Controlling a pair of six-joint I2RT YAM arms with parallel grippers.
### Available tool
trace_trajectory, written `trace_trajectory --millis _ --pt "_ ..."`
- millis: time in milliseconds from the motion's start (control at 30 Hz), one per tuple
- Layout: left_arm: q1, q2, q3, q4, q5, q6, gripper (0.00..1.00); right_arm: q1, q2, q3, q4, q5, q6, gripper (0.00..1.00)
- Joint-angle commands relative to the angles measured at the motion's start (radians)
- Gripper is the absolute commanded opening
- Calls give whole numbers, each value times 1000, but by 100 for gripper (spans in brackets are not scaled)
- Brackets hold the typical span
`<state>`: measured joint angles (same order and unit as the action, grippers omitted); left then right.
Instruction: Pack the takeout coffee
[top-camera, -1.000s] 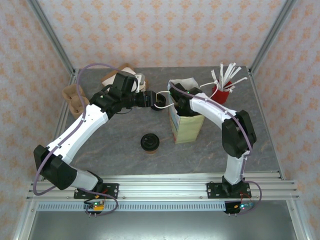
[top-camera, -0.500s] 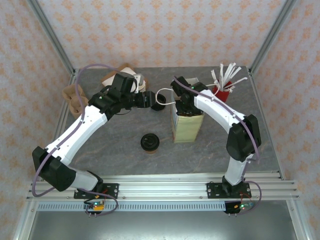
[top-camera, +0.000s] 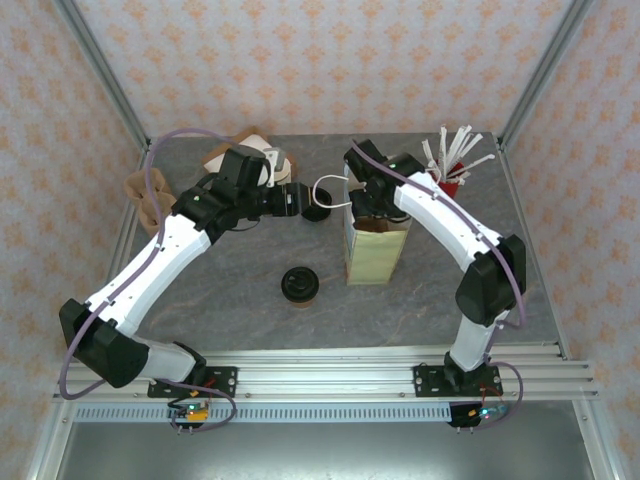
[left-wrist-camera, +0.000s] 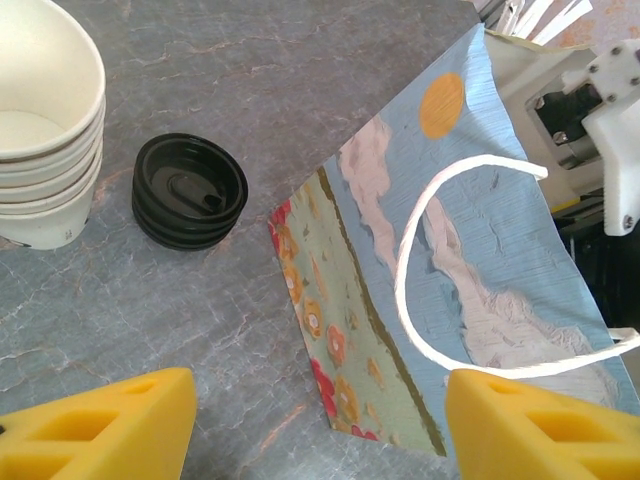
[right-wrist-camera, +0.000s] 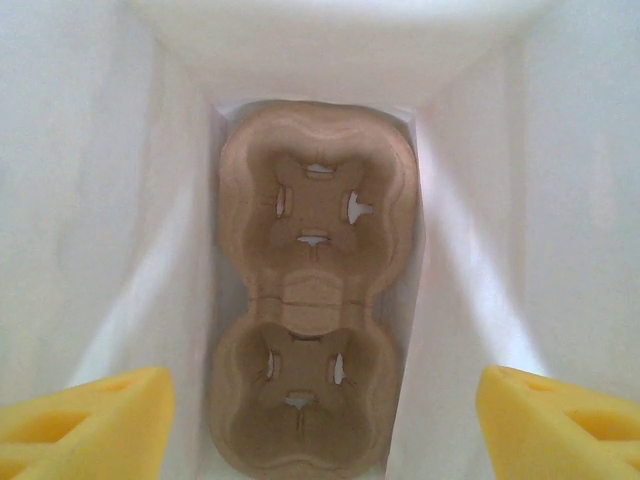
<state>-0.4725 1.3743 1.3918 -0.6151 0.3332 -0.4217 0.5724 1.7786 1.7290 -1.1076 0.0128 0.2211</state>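
- Top external view: the coffee, black lid on, stands on the table at lower centre of the frame. It is near the foot of the bag on its left, and well apart from the left gripper and the right gripper.
- Bag upright right of centre, mouth open. A white handle loops out leftward from its top edge.
- Left gripper at upper centre, pointing right at the handle.
- Left wrist view: yellow fingers sit in the bottom corners, spread wide, with nothing clamped. The handle lies over the printed bag face and ends just above the finger at lower right. Contact cannot be told.
- Same view: cup stack at upper left, black lids stacked just beside it.
- Right gripper is over the bag's mouth.
- Right wrist view: fingers wide apart in the bottom corners, empty. Between them a brown carrier lies flat on the bag's floor, with two wells showing.
- Top external view: red cup holding white straws at upper right.
- Brown trays at the left edge.
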Motion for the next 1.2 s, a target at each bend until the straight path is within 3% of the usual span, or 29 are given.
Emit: trace_trajectory --millis 0,467,767,933,1167 --pt "-8 -10 -7 26 24 -12 67 -5 -53 54 -69 45 -21 79" --pt "-28 158 91 83 130 -40 57 -6 -82 181 -125 100 -47 79" --pt "-31 213 121 98 130 -53 40 -5 -79 248 -142 104 -66 79" --pt "-38 198 98 101 145 -61 24 -6 -75 301 -151 103 -81 79" --pt "-65 113 -6 145 146 -106 17 -6 -60 393 -169 60 -99 79"
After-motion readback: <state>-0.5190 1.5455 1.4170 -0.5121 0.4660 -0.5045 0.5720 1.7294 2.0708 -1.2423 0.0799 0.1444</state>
